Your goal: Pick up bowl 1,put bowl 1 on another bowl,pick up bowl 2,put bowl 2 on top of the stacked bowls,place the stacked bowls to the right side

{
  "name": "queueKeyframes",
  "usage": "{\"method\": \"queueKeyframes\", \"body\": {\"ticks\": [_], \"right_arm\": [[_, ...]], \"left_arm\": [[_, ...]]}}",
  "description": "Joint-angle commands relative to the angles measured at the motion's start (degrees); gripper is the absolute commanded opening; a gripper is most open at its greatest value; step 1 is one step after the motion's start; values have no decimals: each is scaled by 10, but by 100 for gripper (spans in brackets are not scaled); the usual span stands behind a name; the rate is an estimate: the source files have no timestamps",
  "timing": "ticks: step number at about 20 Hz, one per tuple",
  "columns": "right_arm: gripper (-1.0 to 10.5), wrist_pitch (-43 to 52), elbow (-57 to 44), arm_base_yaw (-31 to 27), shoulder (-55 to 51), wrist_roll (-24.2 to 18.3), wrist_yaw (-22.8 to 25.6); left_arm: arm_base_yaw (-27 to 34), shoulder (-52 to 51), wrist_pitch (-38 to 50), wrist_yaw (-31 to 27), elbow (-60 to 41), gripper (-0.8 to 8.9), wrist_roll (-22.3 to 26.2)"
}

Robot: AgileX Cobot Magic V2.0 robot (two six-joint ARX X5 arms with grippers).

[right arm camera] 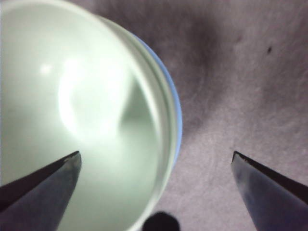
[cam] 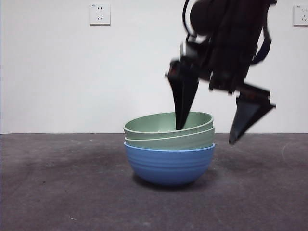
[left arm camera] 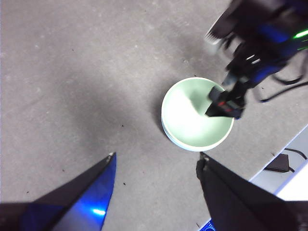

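So from my seat the stack was sitting pretty much dead centre on the dark grey worktop (cam: 57, 192): the round blue ribbed plastic bowl (cam: 169, 164) at the bottom, with the two pale green ribbed bowls nested inside it, lower green bowl (cam: 171, 140) showing only a band of rim and the top green bowl (cam: 168, 124) sitting in it, tilted a bit. All three were touching, one inside the next.

My right claw (cam: 208, 126) was wide open and straddling the rim at about the 3 o'clock side of the stack in the front view. One black jaw was dipped down inside the top green bowl, the other hung outside the stack, just beside the blue wall and clear of the worktop. I couldn't tell whether the inner jaw was actually touching the bowl's inside. The right wrist camera backed this up: one jaw over the green interior (right arm camera: 72, 120), the other over bare worktop, with a sliver of blue rim (right arm camera: 177, 115) between them.

My left claw (left arm camera: 156, 161) was still moving, high up, jaws spread and holding nothing, looking down on the stack (left arm camera: 192, 120) from well away.

Two white wall sockets, one (cam: 99, 14) at 11 o'clock and another (cam: 301, 15) at 1 o'clock, on the white wall behind.
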Motion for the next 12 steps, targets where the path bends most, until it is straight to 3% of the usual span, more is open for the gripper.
{"method": "queueKeyframes", "body": {"ticks": [1, 4, 10, 12], "right_arm": [[531, 0, -3, 0, 26, 11, -3], [501, 0, -3, 0, 45, 14, -20], [166, 12, -3, 1, 50, 14, -30], [119, 11, -3, -1, 50, 14, -30]], "left_arm": [[1, -5, -7, -2, 1, 287, 7], [1, -7, -17, -2, 1, 287, 7], [1, -7, -19, -2, 1, 287, 7], [1, -7, -19, -2, 1, 287, 7]]}}
